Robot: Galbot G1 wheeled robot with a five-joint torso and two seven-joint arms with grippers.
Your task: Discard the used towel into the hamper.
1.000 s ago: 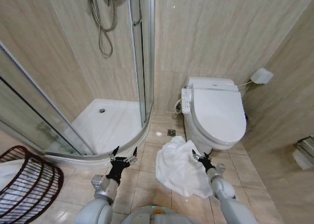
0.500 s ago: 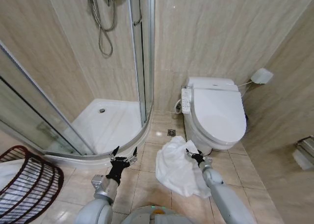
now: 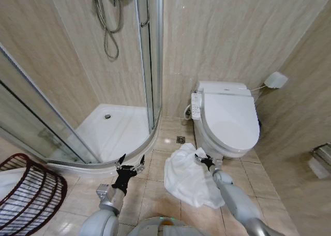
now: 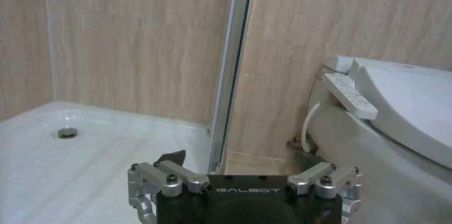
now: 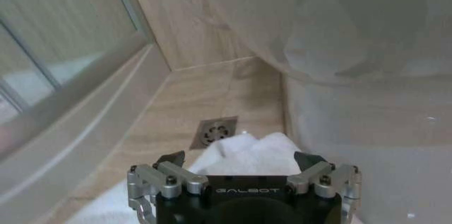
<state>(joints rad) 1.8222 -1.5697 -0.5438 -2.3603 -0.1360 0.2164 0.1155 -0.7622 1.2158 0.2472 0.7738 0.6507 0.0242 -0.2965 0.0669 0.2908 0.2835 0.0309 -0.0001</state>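
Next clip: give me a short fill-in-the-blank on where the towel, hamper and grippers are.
1. The white towel lies crumpled on the floor beside the ____.
2. The hamper stands on the robot's ____ side.
3. The right gripper is over the towel with its fingers ____.
4. The left gripper is near the ____ tray's curb.

Missing words: toilet; left; open; shower

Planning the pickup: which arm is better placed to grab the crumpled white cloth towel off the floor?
Right. The right pincer is open directly over the crumpled white cloth towel; the left pincer hovers open beside it, over bare tile.
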